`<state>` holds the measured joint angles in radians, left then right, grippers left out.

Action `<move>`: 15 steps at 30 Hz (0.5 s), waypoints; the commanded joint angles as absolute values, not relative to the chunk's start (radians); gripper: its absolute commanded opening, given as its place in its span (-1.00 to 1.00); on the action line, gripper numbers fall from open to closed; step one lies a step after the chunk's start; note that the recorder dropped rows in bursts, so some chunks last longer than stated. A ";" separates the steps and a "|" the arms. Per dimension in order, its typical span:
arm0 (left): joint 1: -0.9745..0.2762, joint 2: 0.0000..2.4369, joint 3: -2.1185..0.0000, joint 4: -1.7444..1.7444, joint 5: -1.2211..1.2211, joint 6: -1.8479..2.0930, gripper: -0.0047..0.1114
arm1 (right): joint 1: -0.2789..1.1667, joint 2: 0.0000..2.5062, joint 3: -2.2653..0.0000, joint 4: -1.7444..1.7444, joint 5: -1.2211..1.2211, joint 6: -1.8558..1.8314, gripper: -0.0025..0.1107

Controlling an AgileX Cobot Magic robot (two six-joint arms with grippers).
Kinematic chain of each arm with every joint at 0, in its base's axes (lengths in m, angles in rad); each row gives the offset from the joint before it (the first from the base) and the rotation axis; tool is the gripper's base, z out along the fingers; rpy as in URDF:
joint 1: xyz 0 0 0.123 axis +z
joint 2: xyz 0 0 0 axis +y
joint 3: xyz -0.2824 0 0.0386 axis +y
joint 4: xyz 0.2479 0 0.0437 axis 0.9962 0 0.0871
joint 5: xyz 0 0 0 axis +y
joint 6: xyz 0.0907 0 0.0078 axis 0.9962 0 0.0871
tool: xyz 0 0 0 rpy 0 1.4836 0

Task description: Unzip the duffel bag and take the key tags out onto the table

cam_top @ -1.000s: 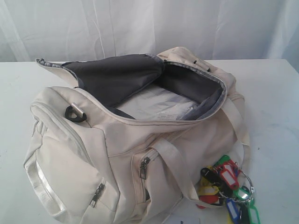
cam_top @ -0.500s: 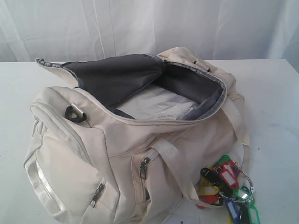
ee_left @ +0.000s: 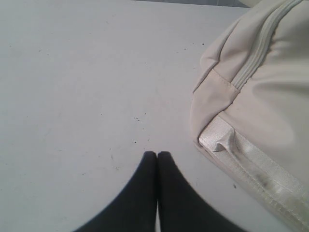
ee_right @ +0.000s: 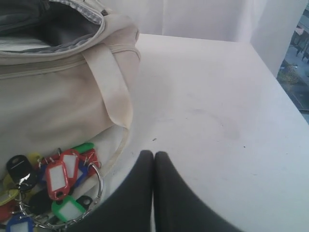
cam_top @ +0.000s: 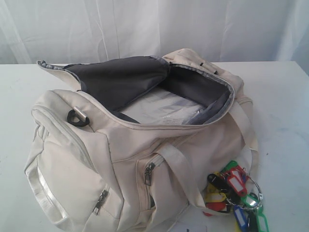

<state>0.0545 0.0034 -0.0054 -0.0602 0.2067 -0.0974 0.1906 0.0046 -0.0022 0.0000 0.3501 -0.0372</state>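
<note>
Key tags (cam_top: pixel 231 191) lie beside the duffel bag (cam_top: pixel 120 159); left gripper (ee_left: pixel 157 154) and right gripper (ee_right: pixel 154 153) are closed, empty.

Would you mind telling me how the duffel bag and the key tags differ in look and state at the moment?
The duffel bag is large, soft and plain cream; the key tags are a small bunch of mixed bright colours. The duffel bag gapes unzipped, grey lining showing; the key tags lie bunched on metal rings at its base. Both rest on the table, ungripped.
</note>
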 commanded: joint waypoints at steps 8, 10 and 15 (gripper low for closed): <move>0.048 0.000 0.000 -0.062 0.202 -0.099 -0.92 | 0.156 0.000 0.000 0.000 0.343 -0.038 -0.95; 0.048 0.000 0.000 -0.062 0.202 -0.099 -0.92 | 0.156 0.000 0.000 0.000 0.343 -0.038 -0.95; 0.046 0.000 0.000 -0.062 0.202 -0.099 -0.92 | 0.156 0.000 0.000 0.000 0.343 -0.038 -0.95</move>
<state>0.0545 0.0034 -0.0054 -0.0602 0.2067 -0.0974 0.1611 0.0046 -0.0022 0.0000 0.3501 -0.0372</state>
